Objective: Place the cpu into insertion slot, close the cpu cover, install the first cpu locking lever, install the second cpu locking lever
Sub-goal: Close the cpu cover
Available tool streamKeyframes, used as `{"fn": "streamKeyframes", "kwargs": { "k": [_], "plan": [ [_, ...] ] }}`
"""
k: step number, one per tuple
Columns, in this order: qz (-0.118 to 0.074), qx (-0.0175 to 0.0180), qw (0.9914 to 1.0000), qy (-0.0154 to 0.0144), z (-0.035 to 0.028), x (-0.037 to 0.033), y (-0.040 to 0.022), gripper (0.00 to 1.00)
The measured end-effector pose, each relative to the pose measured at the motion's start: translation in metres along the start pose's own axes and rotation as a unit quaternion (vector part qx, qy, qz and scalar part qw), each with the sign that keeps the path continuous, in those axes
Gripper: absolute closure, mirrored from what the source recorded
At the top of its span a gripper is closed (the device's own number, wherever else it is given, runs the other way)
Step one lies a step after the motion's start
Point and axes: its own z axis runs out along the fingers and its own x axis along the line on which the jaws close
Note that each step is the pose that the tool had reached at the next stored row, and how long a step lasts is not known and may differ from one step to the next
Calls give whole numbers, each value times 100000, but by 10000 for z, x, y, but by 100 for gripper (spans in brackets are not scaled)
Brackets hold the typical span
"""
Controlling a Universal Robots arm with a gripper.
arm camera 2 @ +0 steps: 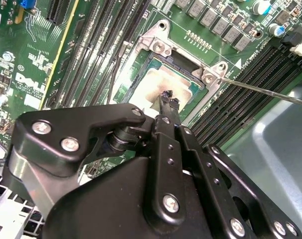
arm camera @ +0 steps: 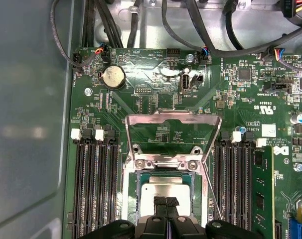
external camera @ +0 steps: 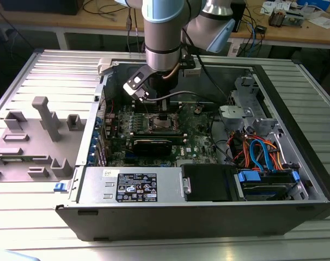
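The cpu [arm camera: 166, 188] lies flat in the insertion slot [arm camera 2: 178, 59] on the green board, silvery top up; it also shows in the second wrist view as the cpu [arm camera 2: 156, 82]. My gripper [arm camera: 166, 201] hangs straight over it, fingertips [arm camera 2: 163, 95] shut together at the chip's top, nothing between them. The cpu cover [arm camera: 141, 118] stands swung open behind the slot on its hinge. A thin locking lever [arm camera 2: 270, 92] sticks out free beside the slot, seen as a lever [arm camera: 211, 191] too. In the exterior view my gripper [external camera: 164, 117] reaches down into the open computer case.
Long black memory slots [arm camera: 93, 189] flank the socket on both sides. The grey case wall [arm camera 2: 275, 154] runs close by. A power supply [external camera: 143, 185] and a drive bay with blue and orange cables [external camera: 263, 155] fill the case's front. A grey fixture [external camera: 45, 119] stands at the exterior view's left.
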Motion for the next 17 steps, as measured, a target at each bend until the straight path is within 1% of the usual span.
{"fn": "streamKeyframes", "kwargs": {
  "k": [3, 6, 9, 12, 15, 17],
  "plan": [
    [-25, -12, 100000, 21, 5, 0, 0, 89],
    [-171, -10, 100000, 25, 49, 1, -4, 89],
    [-268, -9, 100000, 31, 73, 2, -15, 89],
    [-899, -18, 99996, 69, 83, 2, -20, 89],
    [-1014, -17, 99995, 68, 102, 2, -30, 89],
    [-1004, -18, 99995, 71, 103, 3, -30, 89]
  ]
}}
